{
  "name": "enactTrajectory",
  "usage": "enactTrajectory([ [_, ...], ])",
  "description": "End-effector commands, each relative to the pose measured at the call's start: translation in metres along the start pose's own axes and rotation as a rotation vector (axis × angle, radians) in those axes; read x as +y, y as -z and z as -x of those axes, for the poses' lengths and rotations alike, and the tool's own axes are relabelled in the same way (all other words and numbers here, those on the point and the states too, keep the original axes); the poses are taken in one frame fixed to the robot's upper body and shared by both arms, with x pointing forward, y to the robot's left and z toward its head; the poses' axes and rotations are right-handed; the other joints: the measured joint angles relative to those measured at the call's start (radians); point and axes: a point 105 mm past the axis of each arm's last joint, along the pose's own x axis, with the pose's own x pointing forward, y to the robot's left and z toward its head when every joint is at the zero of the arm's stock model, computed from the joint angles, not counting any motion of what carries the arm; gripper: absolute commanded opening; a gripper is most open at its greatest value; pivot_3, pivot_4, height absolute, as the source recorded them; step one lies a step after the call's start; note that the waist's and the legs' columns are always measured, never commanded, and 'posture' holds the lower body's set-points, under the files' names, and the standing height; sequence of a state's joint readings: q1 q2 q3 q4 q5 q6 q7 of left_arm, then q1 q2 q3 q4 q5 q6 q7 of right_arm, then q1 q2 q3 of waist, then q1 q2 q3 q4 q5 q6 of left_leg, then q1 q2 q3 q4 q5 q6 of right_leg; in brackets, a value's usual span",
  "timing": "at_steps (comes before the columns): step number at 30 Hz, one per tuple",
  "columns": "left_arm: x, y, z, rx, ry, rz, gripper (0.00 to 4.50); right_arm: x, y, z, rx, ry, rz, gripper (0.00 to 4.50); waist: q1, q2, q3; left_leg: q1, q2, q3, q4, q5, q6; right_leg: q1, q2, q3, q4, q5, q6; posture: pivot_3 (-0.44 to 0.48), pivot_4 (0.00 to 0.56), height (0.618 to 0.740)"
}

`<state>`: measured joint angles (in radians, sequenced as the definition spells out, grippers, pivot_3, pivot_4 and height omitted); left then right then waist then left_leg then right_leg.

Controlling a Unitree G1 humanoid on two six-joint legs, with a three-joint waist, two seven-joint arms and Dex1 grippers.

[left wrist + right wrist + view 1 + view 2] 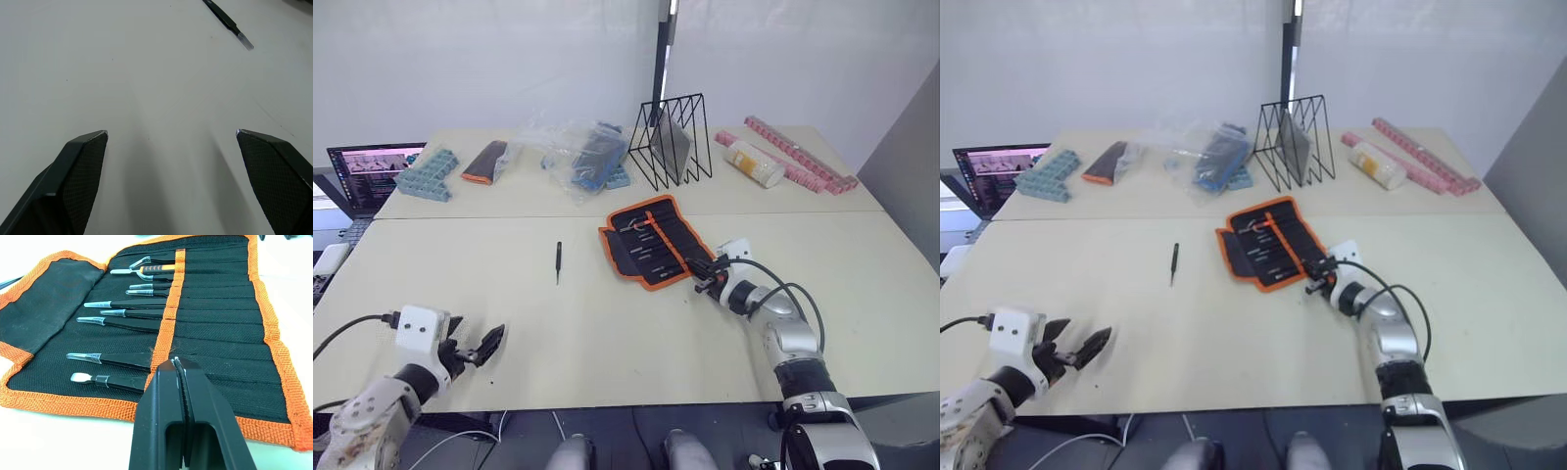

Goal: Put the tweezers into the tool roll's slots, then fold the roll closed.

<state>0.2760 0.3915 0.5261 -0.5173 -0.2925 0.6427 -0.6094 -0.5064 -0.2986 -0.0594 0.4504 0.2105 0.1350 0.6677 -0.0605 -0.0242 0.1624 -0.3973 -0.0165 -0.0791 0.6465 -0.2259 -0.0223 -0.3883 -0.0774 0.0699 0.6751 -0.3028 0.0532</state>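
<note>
I see the tool roll lying unrolled at mid-desk, several tweezers tucked in its slots, and one loose tweezer on the desk well to its left. My right gripper sits at the roll's near right edge; my left gripper is at the near left, well apart from the loose tweezer. Behind the roll stands a wire rack, a laptop at far left.

Two pale tables pushed together. On them: open tool roll, one loose tweezer, wire rack, plastic bags, blue blocks, pink strips; beside them, a laptop.
</note>
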Motion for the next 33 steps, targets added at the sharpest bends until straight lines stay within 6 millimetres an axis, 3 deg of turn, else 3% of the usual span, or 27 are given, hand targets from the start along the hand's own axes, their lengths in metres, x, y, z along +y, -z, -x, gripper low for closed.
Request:
enactTrajectory([
  [1, 0.001, -0.009, 0.002, -0.050, -0.012, -0.034, 4.46, -0.001, -0.019, -0.001, -0.051, -0.007, 0.029, 0.00, 0.001, 0.000, 0.000, 0.000, 0.000, 0.000, 0.000, 0.000, 0.000, 0.000, 0.000, 0.000, 0.000, 0.000, 0.000, 0.000, 0.150, 0.739],
  [6, -0.004, -0.015, 0.000, -0.090, 0.010, -0.051, 4.46, -0.001, -0.026, -0.002, -0.068, -0.008, 0.036, 0.00, 0.005, 0.000, 0.000, -0.001, 0.000, 0.000, 0.000, 0.000, 0.000, 0.000, -0.001, 0.000, -0.002, 0.000, 0.000, 0.000, 0.150, 0.739],
  [14, -0.003, -0.005, 0.006, -0.061, 0.001, -0.064, 4.46, 0.002, -0.025, -0.005, -0.062, -0.020, 0.028, 0.00, 0.015, 0.000, 0.000, -0.001, 0.000, 0.000, -0.001, 0.000, 0.000, 0.000, 0.000, 0.000, -0.003, 0.000, 0.000, 0.000, 0.150, 0.739],
  [23, 0.000, -0.006, 0.007, -0.064, -0.024, -0.062, 4.46, -0.001, 0.000, -0.004, 0.034, 0.006, 0.021, 0.00, 0.017, 0.000, 0.000, -0.001, -0.001, 0.000, -0.001, 0.000, 0.000, 0.000, -0.001, 0.000, -0.004, 0.000, -0.001, 0.000, 0.150, 0.739],
  [33, -0.009, -0.008, 0.005, -0.064, 0.000, -0.039, 4.46, -0.005, 0.005, 0.000, 0.048, 0.026, 0.015, 0.00, 0.019, 0.000, 0.000, 0.000, -0.001, 0.000, -0.001, 0.000, 0.000, 0.001, -0.001, 0.000, -0.004, 0.001, -0.001, 0.000, 0.150, 0.739],
])
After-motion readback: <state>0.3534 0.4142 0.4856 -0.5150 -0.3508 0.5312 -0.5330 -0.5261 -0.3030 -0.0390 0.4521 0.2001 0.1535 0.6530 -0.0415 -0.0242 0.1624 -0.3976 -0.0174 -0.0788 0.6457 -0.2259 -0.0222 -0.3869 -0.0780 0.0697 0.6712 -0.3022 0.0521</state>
